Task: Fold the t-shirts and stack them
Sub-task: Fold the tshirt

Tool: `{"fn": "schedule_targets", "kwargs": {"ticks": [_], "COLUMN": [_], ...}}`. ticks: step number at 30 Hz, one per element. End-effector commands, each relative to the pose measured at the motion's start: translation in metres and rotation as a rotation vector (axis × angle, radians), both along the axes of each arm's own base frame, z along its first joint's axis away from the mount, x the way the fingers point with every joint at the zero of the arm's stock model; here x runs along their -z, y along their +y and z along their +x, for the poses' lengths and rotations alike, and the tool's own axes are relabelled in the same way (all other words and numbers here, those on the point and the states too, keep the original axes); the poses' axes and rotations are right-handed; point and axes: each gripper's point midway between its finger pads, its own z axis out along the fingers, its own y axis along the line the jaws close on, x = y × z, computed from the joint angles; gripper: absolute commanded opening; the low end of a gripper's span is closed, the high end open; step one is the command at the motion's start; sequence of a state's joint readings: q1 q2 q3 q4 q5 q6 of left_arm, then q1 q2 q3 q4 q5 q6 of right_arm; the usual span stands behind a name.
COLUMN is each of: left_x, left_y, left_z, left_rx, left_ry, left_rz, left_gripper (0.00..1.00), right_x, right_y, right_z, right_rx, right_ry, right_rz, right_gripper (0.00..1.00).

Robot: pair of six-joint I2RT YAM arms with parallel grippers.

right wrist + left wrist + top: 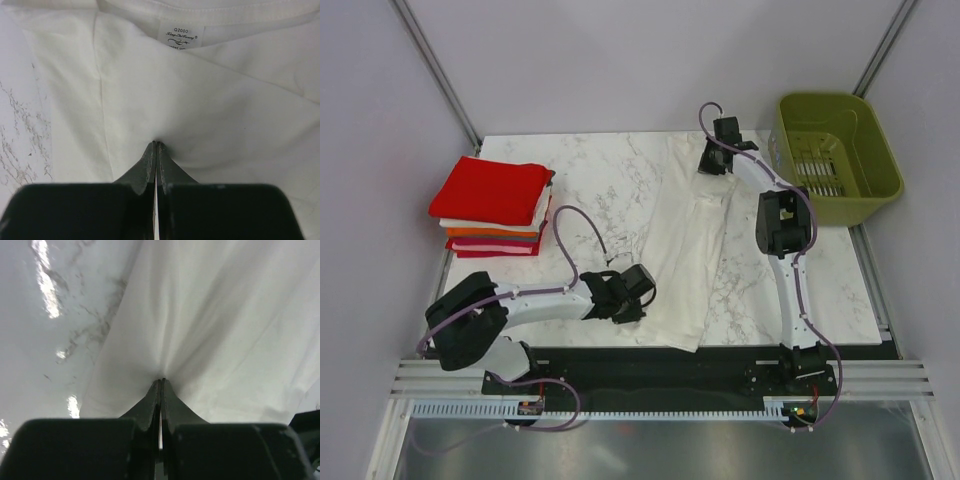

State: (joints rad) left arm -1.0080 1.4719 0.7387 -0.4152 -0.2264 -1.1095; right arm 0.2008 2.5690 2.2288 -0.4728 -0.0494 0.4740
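Lengthwise down the table [600, 190] lies the white t-shirt [690, 250], gathered into a long strip. The left claw [632, 300] is pinched tight on its near left edge, and the right claw [712, 165] is pinched on the cloth below the collar label [181, 36]. The folded t-shirts [495, 205] are stacked at the far left, and a green basket [840, 150] sits at the far right.

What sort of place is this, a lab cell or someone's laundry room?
Probably a robot lab cell, not a home: bare grey wall panels, a left arm and right arm mounted at the edge of a marble-pattern tabletop, plus a stack of folded t-shirts and an olive-green basket.
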Motion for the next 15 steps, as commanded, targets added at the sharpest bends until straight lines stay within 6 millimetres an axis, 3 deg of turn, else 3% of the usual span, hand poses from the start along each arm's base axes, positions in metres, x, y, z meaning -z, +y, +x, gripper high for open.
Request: {"fn": "schedule_targets", "kwargs": {"ticks": [1,4,7,9,11,12,14,15], "left_x": [-0.014,-0.03,-0.057,-0.073,-0.089,-0.098,-0.11,-0.114], "left_y": [-0.026,-0.045,-0.063,-0.067,-0.067,-0.061,-0.058,-0.048], "left_z": [-0.017,-0.029,-0.031,-0.026,-0.016,-0.003,0.011,0.03], "left_rx": [-0.002,0.078,0.133,0.151,0.176,0.151,0.172,0.151], "left_ry": [0.022,-0.027,-0.084,-0.12,-0.166,-0.174,-0.168,-0.194], "left_rz": [-0.058,-0.087,-0.144,-0.172,-0.179,-0.197,-0.227,-0.215], "left_gripper": [0.02,0.02,0.02,0.02,0.02,0.03,0.05,0.07], "right_x": [0.062,0.054,0.033,0.016,0.0,-0.02,-0.037,-0.061], "right_y": [0.013,0.025,0.045,0.053,0.062,0.062,0.063,0.062], "right_z": [-0.037,-0.03,-0.022,-0.019,-0.018,-0.016,-0.014,-0.011], "right_rx": [-0.051,-0.074,-0.121,-0.146,-0.175,-0.179,-0.187,-0.195], "right_ry": [0.181,0.159,0.107,0.081,0.048,0.012,-0.027,-0.078], "right_rz": [-0.029,0.015,0.05,0.074,0.103,0.112,0.11,0.107], "right_gripper": [0.0,0.0,0.08,0.21,0.37,0.4,0.47,0.5]}}
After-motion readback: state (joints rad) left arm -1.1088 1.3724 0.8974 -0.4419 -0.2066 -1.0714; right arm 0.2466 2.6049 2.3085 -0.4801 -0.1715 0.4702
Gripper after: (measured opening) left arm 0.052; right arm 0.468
